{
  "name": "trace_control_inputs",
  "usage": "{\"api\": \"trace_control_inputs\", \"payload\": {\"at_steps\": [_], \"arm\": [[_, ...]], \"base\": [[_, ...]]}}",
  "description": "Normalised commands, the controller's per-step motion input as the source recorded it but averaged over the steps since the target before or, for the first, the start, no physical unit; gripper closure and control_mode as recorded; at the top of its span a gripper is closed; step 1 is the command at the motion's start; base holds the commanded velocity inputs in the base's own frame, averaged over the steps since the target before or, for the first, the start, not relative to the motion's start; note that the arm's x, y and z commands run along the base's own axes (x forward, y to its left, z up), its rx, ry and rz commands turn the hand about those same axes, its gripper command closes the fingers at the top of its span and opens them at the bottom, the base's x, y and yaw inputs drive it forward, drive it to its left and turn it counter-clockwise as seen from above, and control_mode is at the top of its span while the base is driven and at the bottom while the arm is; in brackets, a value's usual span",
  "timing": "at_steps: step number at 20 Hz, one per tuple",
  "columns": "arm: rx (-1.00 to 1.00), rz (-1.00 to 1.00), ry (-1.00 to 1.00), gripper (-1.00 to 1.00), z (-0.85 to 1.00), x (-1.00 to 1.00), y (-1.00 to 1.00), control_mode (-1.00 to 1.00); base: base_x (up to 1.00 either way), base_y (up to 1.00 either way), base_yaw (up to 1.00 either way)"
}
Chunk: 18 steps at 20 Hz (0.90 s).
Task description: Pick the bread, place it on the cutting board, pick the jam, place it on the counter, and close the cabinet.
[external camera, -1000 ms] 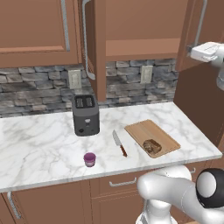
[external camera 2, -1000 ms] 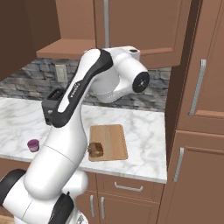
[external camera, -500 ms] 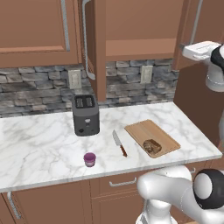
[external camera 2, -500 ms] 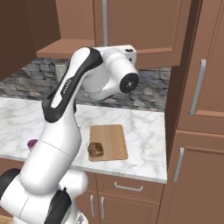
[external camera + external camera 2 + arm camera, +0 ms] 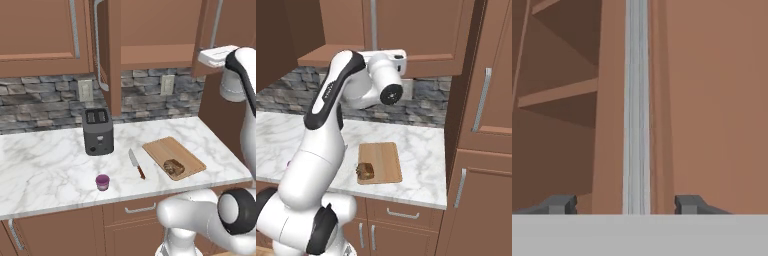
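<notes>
In the hand view the tool [image 5: 626,204] stands parted, its two tips either side of the cabinet's [image 5: 712,100] silver bar handle [image 5: 636,100], apparently not touching it, with nothing gripped. The left base view shows the desk [image 5: 45,165] below instead: the jam [image 5: 102,182] in front of the toaster [image 5: 97,131], a knife [image 5: 136,163] beside the cutting board [image 5: 165,149], the bread [image 5: 174,167] lying on that board.
</notes>
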Motion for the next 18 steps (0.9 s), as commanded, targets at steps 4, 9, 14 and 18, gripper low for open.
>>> {"api": "trace_control_inputs", "payload": {"at_steps": [4, 9, 14, 18], "arm": [[0.00, -0.07, -0.04, -1.00, 0.00, 0.41, 0.01, -1.00], [0.00, -0.06, -0.05, -1.00, 0.00, 0.40, 0.00, -1.00], [0.00, -0.05, -0.05, -1.00, 0.00, 0.37, 0.00, -1.00], [0.00, -0.05, -0.04, -1.00, 0.00, 0.35, 0.00, -1.00]], "base": [[0.00, 0.00, 0.00], [0.00, 0.00, 0.00], [0.00, 0.00, 0.00], [0.00, 0.00, 0.00]]}}
